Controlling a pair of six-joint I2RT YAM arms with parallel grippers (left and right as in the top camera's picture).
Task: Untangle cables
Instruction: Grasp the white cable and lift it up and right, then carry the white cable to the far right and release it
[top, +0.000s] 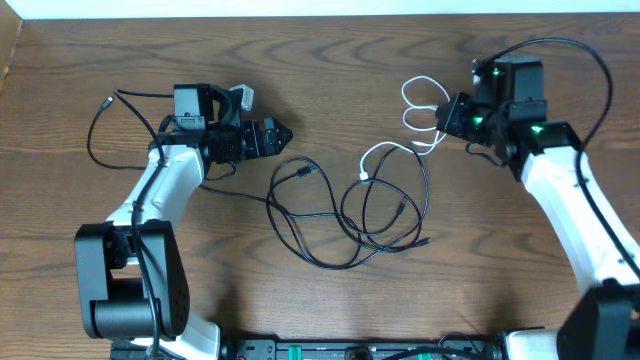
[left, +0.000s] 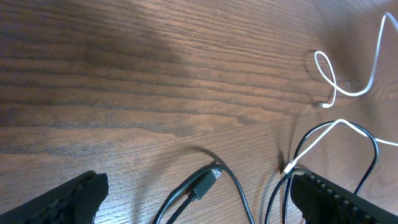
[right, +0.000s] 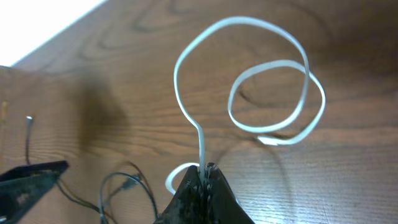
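Right gripper (right: 204, 171) pinches white cable (right: 201, 146) near table (top: 330, 60) edge; left gripper (left: 199, 186) gapes empty beside black cables (left: 208, 180).

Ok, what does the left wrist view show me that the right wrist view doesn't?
Only the left wrist view: the left hand is open and empty, and a black cable's plug lies on the table between its fingers. Only the right wrist view: the right hand is shut on the white cable, whose loops curl out beyond the fingertips. Both: the white cable and black cables lying on the wooden table.
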